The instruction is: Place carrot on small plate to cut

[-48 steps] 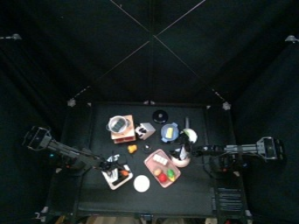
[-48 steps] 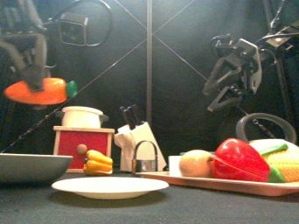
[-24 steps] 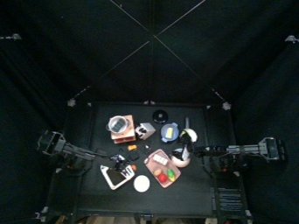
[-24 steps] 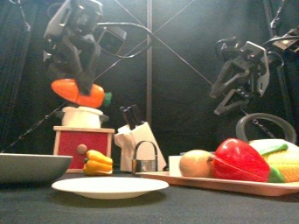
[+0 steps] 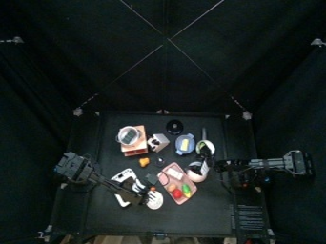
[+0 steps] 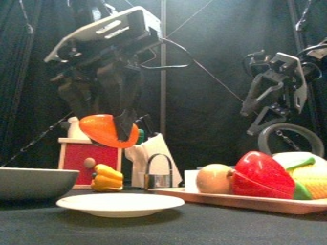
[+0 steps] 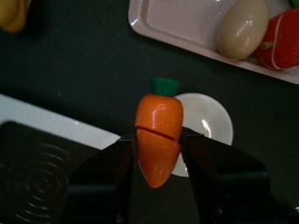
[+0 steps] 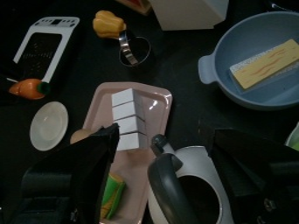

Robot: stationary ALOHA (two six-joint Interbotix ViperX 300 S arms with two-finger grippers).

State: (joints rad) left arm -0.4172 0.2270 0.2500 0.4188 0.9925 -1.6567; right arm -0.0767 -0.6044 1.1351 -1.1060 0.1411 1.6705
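Transport step in hand: left hand [image 7: 159,171] grips the orange toy carrot w/ green top [image 7: 158,129] aloft, approx. over the small plain white round plate [image 7: 212,124] on the desk; next req.: lower, centre, release; right hand [image 8: 152,149] idle, spread, empty.

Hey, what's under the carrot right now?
The small plate lies on the table below the carrot, which the left gripper holds in the air above it. From the wrist view the carrot covers the plate's left edge, and the rest looks bare.
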